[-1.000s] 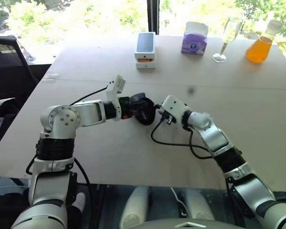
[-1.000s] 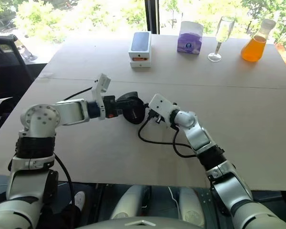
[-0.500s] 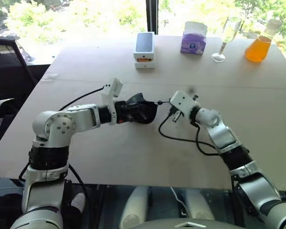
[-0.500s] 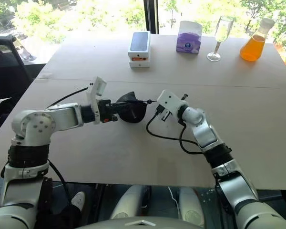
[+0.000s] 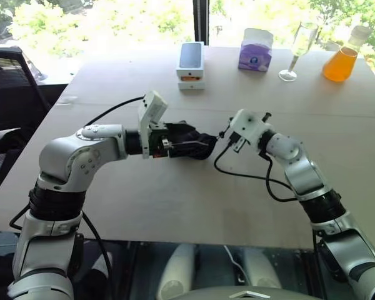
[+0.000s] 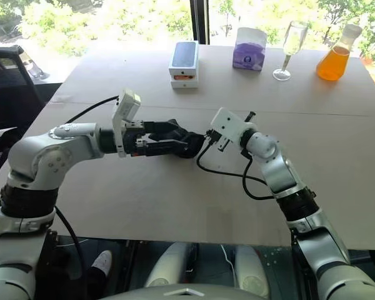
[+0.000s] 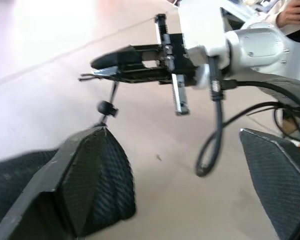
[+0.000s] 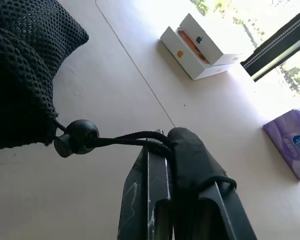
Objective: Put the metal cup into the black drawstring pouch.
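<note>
The black drawstring pouch (image 5: 189, 134) of mesh fabric sits at the middle of the table (image 5: 175, 206), resting against one of my left fingers (image 7: 85, 175). My left gripper (image 5: 206, 145) is open, its jaws spread wide around the pouch's end. From the pouch's mouth the cord runs taut through a round toggle (image 8: 76, 138) to my right gripper (image 5: 224, 133). That gripper is shut on the cord just right of the pouch, as the right wrist view (image 8: 162, 136) shows. The metal cup is hidden.
At the table's far edge stand a white phone box (image 5: 190, 62), a purple tissue pack (image 5: 255, 53), a wine glass (image 5: 300, 47) and an orange flask (image 5: 340, 62). A black chair (image 5: 9, 81) stands left of the table. My right arm's cable (image 5: 250, 178) hangs above the tabletop.
My left gripper was shut on the pouch; it has rolled and sprung open. My right gripper has risen and moved right with the cord, drawing it taut.
</note>
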